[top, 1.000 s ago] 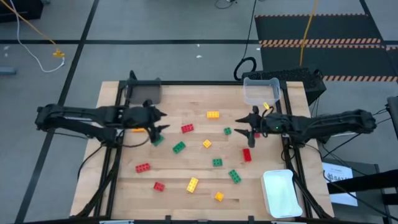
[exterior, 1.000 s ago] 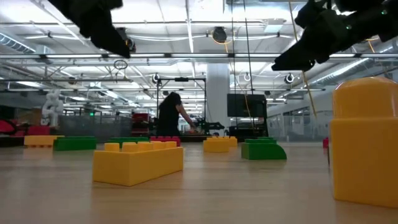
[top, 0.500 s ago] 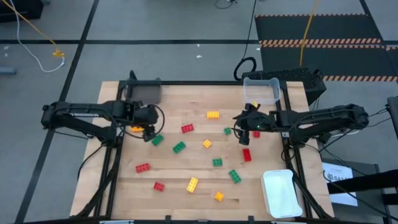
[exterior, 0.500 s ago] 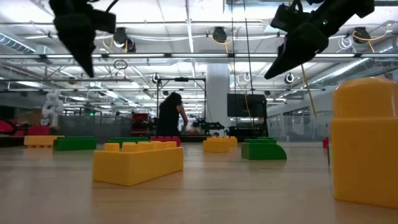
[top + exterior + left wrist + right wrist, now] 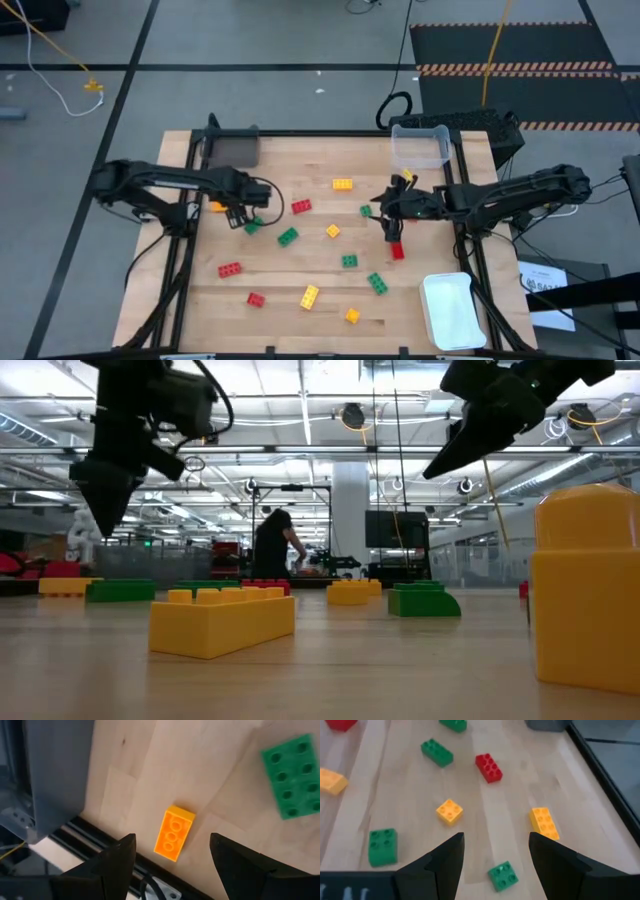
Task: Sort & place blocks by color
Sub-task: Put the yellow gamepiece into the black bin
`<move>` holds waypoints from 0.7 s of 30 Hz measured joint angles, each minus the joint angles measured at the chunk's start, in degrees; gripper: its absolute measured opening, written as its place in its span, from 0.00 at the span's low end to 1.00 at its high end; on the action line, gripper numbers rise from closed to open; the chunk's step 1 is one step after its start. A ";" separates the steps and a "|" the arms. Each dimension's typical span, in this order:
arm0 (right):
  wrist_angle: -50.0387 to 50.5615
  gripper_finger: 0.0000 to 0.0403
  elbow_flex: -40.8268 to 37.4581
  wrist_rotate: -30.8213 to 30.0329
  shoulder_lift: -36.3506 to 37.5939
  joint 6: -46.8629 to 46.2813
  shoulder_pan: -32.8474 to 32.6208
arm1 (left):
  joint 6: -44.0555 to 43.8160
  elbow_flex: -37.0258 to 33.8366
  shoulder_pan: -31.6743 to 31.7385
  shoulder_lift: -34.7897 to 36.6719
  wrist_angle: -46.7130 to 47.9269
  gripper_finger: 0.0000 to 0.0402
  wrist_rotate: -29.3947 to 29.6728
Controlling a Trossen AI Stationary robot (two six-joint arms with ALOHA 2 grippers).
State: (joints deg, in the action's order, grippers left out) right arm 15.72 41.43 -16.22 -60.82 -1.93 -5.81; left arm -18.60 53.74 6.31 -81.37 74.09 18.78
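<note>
Red, green and yellow blocks lie scattered flat on the wooden table (image 5: pixel 300 160). My left gripper (image 5: pixel 243 215) is open and points down near the table's left edge, between an orange block (image 5: pixel 217 207) and a green block (image 5: pixel 252 226). In the left wrist view its fingers (image 5: pixel 115 865) stand on either side of the orange block (image 5: pixel 173 839), above it and apart from it. My right gripper (image 5: pixel 392 224) is open and hangs above the table at right of centre, just far of a red block (image 5: pixel 396 250); its wrist view shows several blocks ahead, among them a yellow one (image 5: pixel 449 812).
A dark bin (image 5: pixel 232 150) sits at the far left corner, a clear bin (image 5: pixel 420 146) at the far right, and a white tray (image 5: pixel 447 310) at the near right corner. A large yellow block (image 5: pixel 585 585) stands close to the low camera. A person moves in the room behind.
My left gripper has come down toward the table and turned from pointing right to pointing down beside the orange and green blocks, while its arm folded in toward the centre. My right gripper has shifted slightly toward the table's left and near edge. No block has moved.
</note>
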 joint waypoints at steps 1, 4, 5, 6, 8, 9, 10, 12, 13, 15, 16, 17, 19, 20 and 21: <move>-0.07 0.53 0.00 -0.01 0.11 0.06 -0.24 | 0.04 0.00 0.20 -1.29 0.25 0.64 0.30; 0.10 0.53 0.00 -0.01 0.57 0.78 -0.92 | 0.73 0.00 1.35 -4.68 0.87 0.64 0.82; -0.13 0.53 0.00 0.00 0.64 0.82 -1.07 | 1.31 0.00 1.80 -5.83 1.08 0.64 0.49; -0.21 0.53 0.00 0.01 0.77 0.89 -1.15 | 2.13 -0.04 2.23 -6.83 0.91 0.64 -0.53; 0.33 0.53 0.00 0.02 1.07 0.74 -1.62 | 3.83 -0.12 2.75 -8.40 0.67 0.64 -2.33; 0.29 0.53 0.00 0.02 1.13 0.70 -1.81 | 4.28 -0.27 2.93 -9.20 0.58 0.64 -2.87; 0.35 0.53 0.00 -0.01 1.20 0.71 -2.05 | 4.71 -0.63 3.24 -9.80 0.27 0.64 -3.35; 0.62 0.53 0.00 0.02 1.27 0.71 -2.69 | 5.57 -1.41 4.00 -10.68 0.39 0.64 -3.73; 0.47 0.53 0.00 0.02 1.29 0.71 -2.91 | 6.07 -2.13 4.52 -11.02 0.37 0.64 -3.81; 0.51 0.53 0.00 0.02 1.31 0.69 -3.37 | 7.54 -4.20 5.70 -11.34 0.14 0.64 -4.86; 0.49 0.53 0.00 0.02 1.29 0.69 -3.58 | 8.40 -5.16 6.29 -11.26 0.02 0.64 -4.96; 0.48 0.53 0.00 0.02 1.29 0.71 -3.71 | 8.97 -5.87 6.93 -11.26 -0.79 0.64 -4.87; 0.33 0.53 0.00 0.00 1.29 0.80 -3.85 | 9.13 -6.08 8.13 -11.30 -2.98 0.64 -4.49; 0.23 0.53 0.00 -0.03 1.30 0.80 -3.86 | 9.13 -5.78 8.54 -11.14 -3.56 0.64 -3.26; 0.14 0.53 0.00 -0.05 1.29 0.82 -3.86 | 9.15 -5.66 8.82 -11.04 -3.52 0.64 -1.80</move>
State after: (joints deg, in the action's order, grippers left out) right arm 15.86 41.43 -16.27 -59.53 -1.10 -9.67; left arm -9.45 48.07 15.14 -92.41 70.57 16.98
